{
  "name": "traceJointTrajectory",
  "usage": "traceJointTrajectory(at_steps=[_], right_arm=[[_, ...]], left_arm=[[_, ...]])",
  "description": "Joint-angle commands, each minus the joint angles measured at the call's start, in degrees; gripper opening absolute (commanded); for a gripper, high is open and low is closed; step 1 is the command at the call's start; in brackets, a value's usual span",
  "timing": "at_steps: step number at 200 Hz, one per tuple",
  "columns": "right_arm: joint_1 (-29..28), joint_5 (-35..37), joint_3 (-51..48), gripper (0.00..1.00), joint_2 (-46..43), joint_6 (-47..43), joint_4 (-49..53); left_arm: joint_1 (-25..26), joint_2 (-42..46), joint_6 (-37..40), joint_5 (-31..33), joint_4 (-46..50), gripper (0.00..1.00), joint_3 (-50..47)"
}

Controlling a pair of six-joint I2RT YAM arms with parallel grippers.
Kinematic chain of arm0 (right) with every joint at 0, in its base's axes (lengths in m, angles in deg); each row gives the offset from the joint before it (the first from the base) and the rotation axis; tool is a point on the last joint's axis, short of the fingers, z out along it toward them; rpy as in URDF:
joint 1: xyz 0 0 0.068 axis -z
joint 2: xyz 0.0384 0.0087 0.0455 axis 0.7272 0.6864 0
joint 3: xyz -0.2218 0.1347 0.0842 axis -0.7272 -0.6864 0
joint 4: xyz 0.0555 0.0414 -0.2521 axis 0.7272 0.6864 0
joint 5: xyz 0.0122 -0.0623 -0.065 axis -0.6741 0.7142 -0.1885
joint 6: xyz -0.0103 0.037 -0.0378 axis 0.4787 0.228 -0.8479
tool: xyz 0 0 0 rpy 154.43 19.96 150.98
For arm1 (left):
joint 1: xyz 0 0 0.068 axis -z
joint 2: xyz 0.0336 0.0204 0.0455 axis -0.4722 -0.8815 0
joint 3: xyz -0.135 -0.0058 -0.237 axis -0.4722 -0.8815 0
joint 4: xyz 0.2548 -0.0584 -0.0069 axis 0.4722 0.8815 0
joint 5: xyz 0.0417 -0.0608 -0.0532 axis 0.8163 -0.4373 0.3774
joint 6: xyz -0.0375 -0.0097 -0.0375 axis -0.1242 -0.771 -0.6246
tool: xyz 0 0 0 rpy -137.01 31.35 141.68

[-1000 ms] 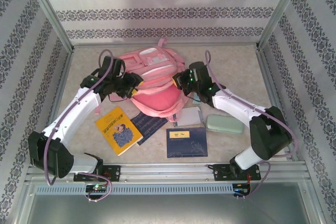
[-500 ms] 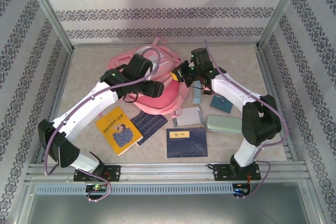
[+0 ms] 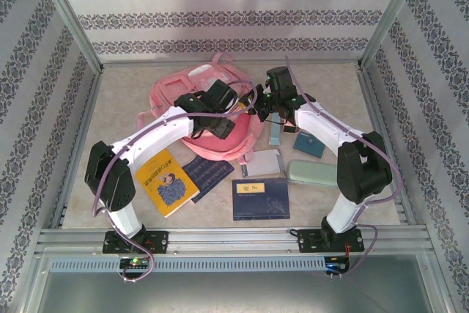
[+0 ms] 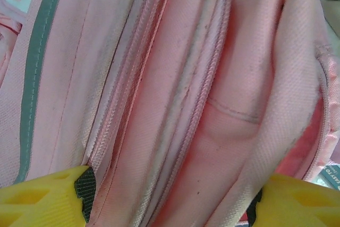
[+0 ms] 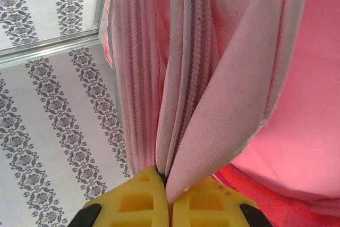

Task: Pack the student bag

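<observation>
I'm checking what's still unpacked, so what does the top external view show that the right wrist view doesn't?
Top external adds the table layout: a yellow book, a dark blue book and a mint case lying outside the student bag, with the left arm reaching over it. Right wrist adds the grip up close: the right tool shut on a fold of the bag beside its zip. Both share the bag, that tool and the patterned wall.
</observation>
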State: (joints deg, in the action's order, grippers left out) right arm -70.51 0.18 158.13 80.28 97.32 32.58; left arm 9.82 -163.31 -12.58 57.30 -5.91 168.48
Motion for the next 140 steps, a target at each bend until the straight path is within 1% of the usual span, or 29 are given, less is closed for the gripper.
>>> traceJointTrajectory(at_steps=[1, 8, 15, 32, 46, 54, 64, 71, 85, 112, 134, 140], right_arm=[[-0.9, -4.2, 3.2, 0.06, -0.2, 0.7, -2.5], [-1.0, -4.2, 3.4, 0.07, 0.0, 0.6, -2.5], [-1.1, -4.2, 3.9, 0.08, 0.2, 0.1, -2.3], [-1.3, -3.9, 5.6, 0.13, 0.6, -1.5, -0.7], [-1.2, -3.1, 6.8, 0.23, 0.7, -3.3, 1.3], [-1.1, -2.3, 7.9, 0.29, 0.6, -5.4, 3.6], [-1.0, -1.2, 9.3, 0.36, 0.6, -8.3, 7.1], [-1.0, -0.3, 10.4, 0.4, 0.4, -10.7, 9.9], [-0.8, 2.6, 11.7, 0.43, -0.7, -15.5, 15.5], [-0.3, 11.3, 13.4, 0.45, -3.9, -27.8, 27.4], [0.0, 17.9, 12.7, 0.48, -6.8, -37.9, 34.1], [0.1, 20.3, 12.1, 0.48, -7.5, -39.8, 35.8]], left_arm=[[0.4, -1.5, 2.5, 2.8, -1.2, 0.71, 2.7], [0.4, -2.0, 2.5, 3.6, -0.9, 0.67, 3.2], [0.4, -2.5, 2.5, 4.8, -0.7, 0.61, 3.6], [0.2, -2.9, 2.3, 8.0, -0.8, 0.34, 4.2], [-0.6, -2.8, 1.6, 9.1, -1.0, 0.16, 4.2], [-1.5, -2.7, 0.5, 9.1, -1.0, 0.08, 4.5], [-2.9, -2.6, -1.4, 8.2, -0.8, 0.01, 4.9], [-4.1, -2.6, -3.3, 7.2, -0.7, 0.0, 5.3], [-6.5, -2.5, -6.9, 3.2, -0.7, 0.0, 6.0], [-10.9, -2.1, -13.1, -6.1, -1.5, 0.0, 7.6], [-13.2, -1.9, -16.1, -10.7, -1.4, 0.0, 10.2], [-13.7, -1.9, -16.8, -11.8, -1.2, 0.0, 11.1]])
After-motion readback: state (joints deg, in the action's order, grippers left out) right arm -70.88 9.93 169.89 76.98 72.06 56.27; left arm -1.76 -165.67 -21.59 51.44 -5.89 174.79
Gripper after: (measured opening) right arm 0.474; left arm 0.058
